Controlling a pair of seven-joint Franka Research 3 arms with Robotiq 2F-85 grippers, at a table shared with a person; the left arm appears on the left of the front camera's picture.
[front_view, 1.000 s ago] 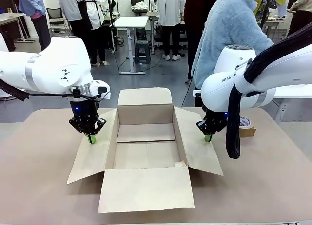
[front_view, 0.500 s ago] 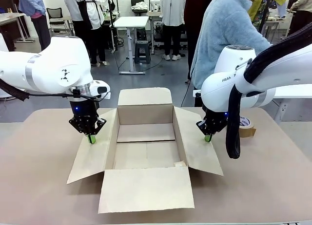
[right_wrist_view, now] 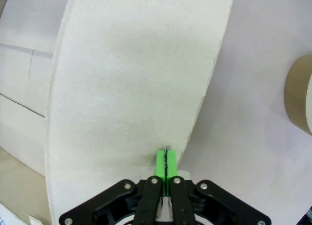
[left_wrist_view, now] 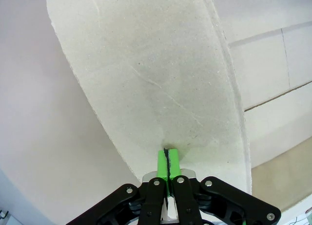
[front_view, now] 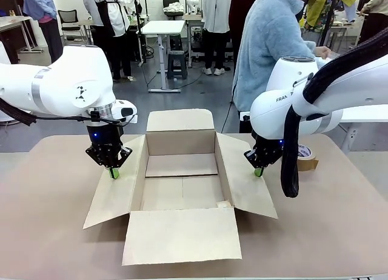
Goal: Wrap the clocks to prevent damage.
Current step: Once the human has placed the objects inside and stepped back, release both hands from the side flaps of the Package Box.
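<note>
Wide tan tabletop (front_view: 48, 231), and right in the middle sits the big cardboard box (front_view: 180, 142), open, all four flaps splayed outward, its floor bare. Behind it, at the far side, a person in a pale blue fleece (front_view: 267, 43) is standing, turned toward the right.

The left arm (front_view: 66, 80) comes in from one side and the right arm (front_view: 339, 86) from the other, both pointing down. The left flap (front_view: 115, 192) slopes out over the tabletop, and the left fingers (front_view: 113, 173) have their tips planted on it; the wrist view shows the green pads (left_wrist_view: 163, 161) pressed flat together, nothing between them. Mirror picture opposite: the right fingers (front_view: 259, 171) are tip-down near the outer edge of the right flap (front_view: 245, 183), pads (right_wrist_view: 160, 161) shut tight on each other, gripping nothing.

Just beyond that flap lies a brown tape roll (front_view: 306, 157), flat on the tabletop. Where the clocks are, I cannot tell.
</note>
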